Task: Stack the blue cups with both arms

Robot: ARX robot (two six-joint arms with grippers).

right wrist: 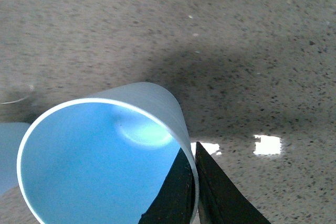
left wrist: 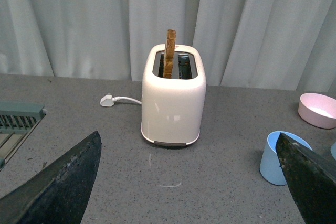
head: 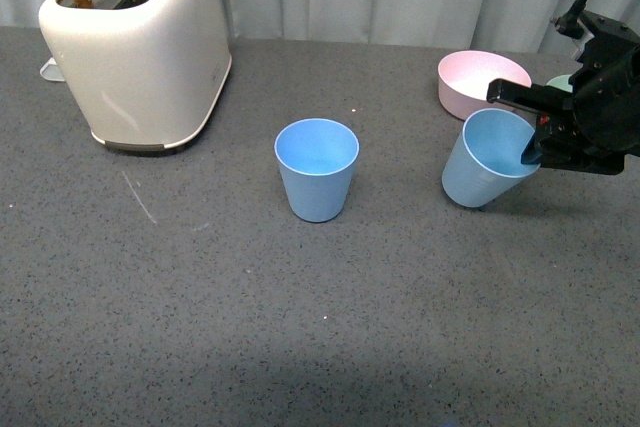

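toaster point(head: 150, 57) L, ctr cup point(head: 316, 182), R cup point(head: 478, 175)

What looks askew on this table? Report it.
The right blue cup is tilted, its rim pinched by the jaws of the right arm, while the middle blue cup stands upright. Nothing spilled or damaged shows.

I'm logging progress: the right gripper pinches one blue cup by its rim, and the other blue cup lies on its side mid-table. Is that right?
No. The right gripper pinches one blue cup by its rim, but the other blue cup stands upright mid-table, not on its side, as the front view shows.
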